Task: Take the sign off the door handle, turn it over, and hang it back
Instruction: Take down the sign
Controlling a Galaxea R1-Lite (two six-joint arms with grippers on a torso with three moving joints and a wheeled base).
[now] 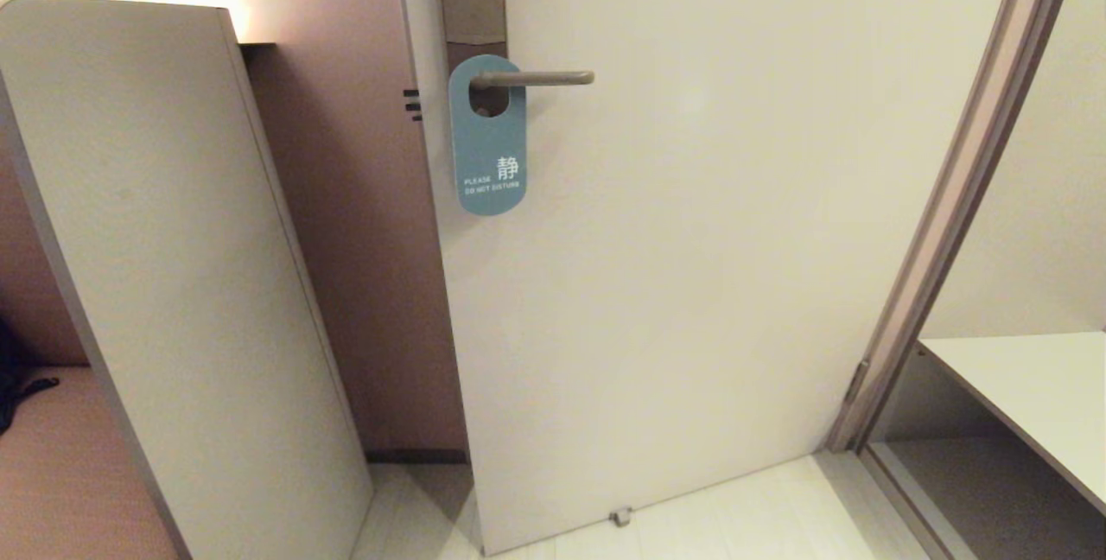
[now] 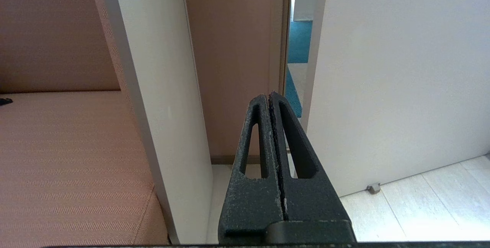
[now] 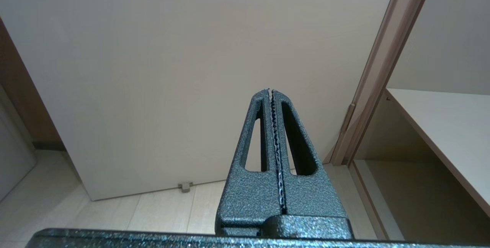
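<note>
A blue sign [image 1: 489, 145] with white "Please do not disturb" lettering hangs by its hole on the grey lever door handle [image 1: 540, 78] of the pale door [image 1: 691, 240]. Neither arm shows in the head view. My left gripper [image 2: 268, 95] is shut and empty, low down and pointing at the gap beside the door's edge. My right gripper [image 3: 270, 90] is also shut and empty, low in front of the door's lower part. The sign and handle are out of both wrist views.
A pale upright panel [image 1: 164, 266] stands left of the door with a tan upholstered seat [image 2: 65, 156] behind it. A door frame [image 1: 950, 197] and a pale shelf [image 1: 1028, 396] are at the right. A small doorstop [image 1: 619, 516] sits at the door's foot.
</note>
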